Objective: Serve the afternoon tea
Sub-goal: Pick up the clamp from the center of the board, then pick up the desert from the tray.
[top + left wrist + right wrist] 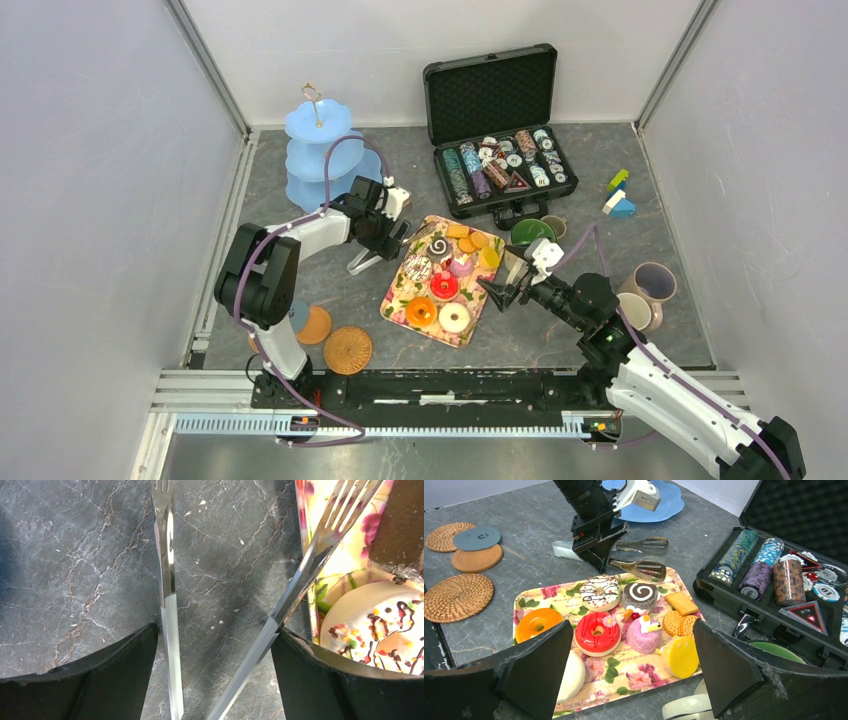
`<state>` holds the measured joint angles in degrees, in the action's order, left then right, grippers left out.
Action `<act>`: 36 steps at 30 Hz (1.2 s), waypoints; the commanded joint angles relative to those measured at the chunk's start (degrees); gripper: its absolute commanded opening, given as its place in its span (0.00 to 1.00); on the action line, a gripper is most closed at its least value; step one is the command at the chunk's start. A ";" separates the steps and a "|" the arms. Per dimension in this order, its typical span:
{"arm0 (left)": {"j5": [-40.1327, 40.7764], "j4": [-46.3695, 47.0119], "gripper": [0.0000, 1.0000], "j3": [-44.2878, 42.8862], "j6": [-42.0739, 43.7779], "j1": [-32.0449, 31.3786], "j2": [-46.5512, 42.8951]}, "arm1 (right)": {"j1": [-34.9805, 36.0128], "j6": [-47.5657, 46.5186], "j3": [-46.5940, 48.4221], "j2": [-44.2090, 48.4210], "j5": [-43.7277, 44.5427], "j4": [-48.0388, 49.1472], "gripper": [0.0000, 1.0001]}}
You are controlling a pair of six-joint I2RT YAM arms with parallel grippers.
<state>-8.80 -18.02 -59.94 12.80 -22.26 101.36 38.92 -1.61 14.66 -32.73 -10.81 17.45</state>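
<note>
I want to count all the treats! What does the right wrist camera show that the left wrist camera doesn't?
Only the right wrist view: the orange donut, red donut, swirl cake, biscuits, woven coasters, the case of chips, and the left gripper over the tongs.
Only the left wrist view: a close look at the tongs' two arms running between that gripper's own open fingers.
Both: the tongs, the flowery tray, the white sprinkled donut and the grey table.
</note>
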 commanded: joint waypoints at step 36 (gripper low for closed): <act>6.39 -28.95 0.62 -9.32 -16.11 -0.90 -24.19 | 0.28 -1.72 1.77 -2.17 5.46 -0.65 0.98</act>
<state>-1.19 -42.17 -65.80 1.17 -22.96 81.03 38.92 -1.98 14.66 -34.81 -7.42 16.60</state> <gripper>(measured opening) 0.635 0.978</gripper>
